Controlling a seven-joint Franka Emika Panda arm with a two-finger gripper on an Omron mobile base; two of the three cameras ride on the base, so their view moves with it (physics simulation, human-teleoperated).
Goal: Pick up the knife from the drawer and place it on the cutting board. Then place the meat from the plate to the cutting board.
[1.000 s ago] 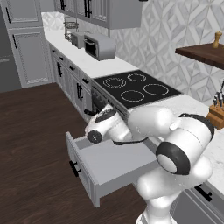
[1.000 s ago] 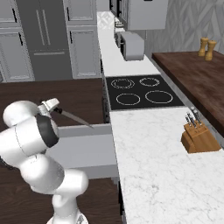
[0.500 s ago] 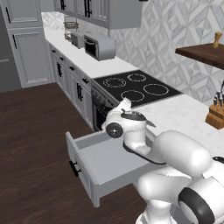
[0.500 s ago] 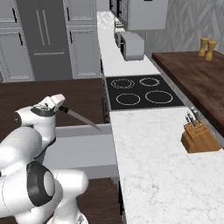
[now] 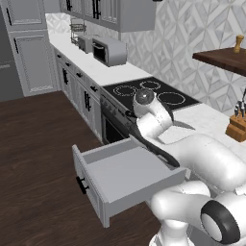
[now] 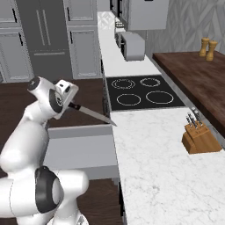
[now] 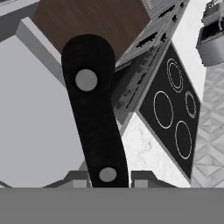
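Observation:
My gripper (image 7: 107,175) is shut on the knife (image 7: 94,118), whose black riveted handle runs up the middle of the hand view. In the right base view the gripper (image 6: 69,101) holds the knife (image 6: 94,116) in the air above the open drawer (image 6: 79,147). Its silver blade slants down to the right, and its tip reaches the edge of the white counter (image 6: 158,171). The left base view has the blade (image 5: 183,126) over the counter, beyond the grey drawer (image 5: 120,173), whose inside is bare. The cutting board, the meat and the plate are out of view.
A black cooktop (image 6: 140,93) lies just past the knife's tip. A wooden knife block (image 6: 200,138) stands on the counter at the right, under a dark wooden shelf (image 6: 197,74). A toaster oven (image 5: 110,50) sits further along the counter. Dark floor lies left of the drawer.
The arm has swung the held knife from over the drawer towards the counter, so the blade tip now reaches the counter's edge. The drawer stays open.

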